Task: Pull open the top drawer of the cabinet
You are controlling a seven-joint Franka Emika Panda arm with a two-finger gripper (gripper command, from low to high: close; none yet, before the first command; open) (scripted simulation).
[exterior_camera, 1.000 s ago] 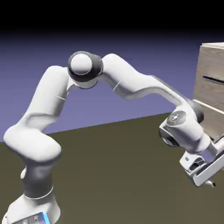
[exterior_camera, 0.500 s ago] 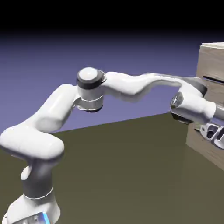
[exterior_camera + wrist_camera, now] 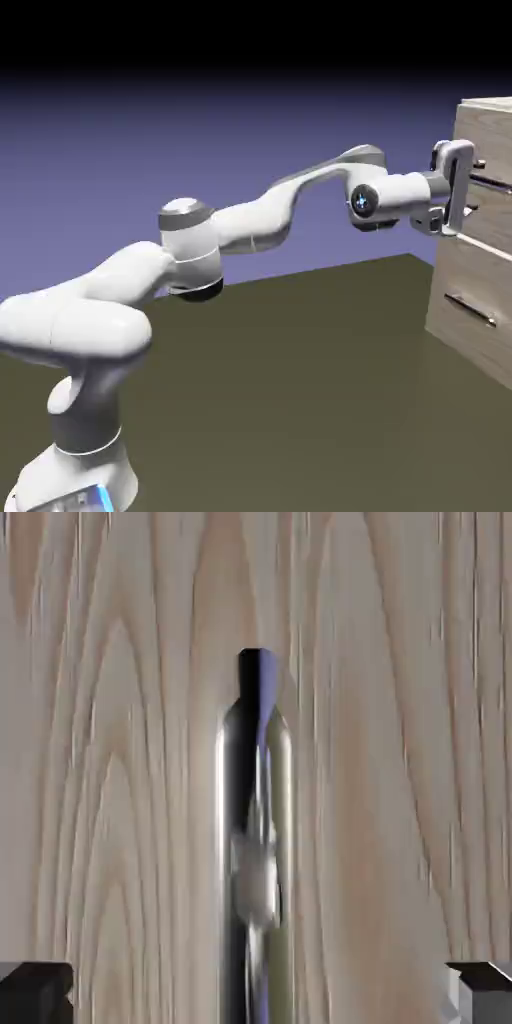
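Note:
The cabinet (image 3: 492,345) stands at the exterior view's right edge, in light wood grain. Its top drawer (image 3: 492,135) is flush with the cabinet front and carries a thin metal bar handle (image 3: 498,183). My gripper (image 3: 475,187) is level with that handle, fingers pointing at the drawer front, one above the bar and one below. In the hand view the drawer front (image 3: 120,762) fills the picture and the handle (image 3: 255,842) runs down the middle. The gripper (image 3: 256,994) is open, its fingertips (image 3: 35,992) far out to either side of the bar, not touching it.
A like drawer below has its own bar handle (image 3: 470,310). The dark table (image 3: 300,400) stretches under the outstretched arm (image 3: 260,215), whose base stands at the lower left.
The hand has risen from low beside the cabinet's bottom to the top drawer's handle and turned to face the front. The arm has stretched out. The jaws stayed open.

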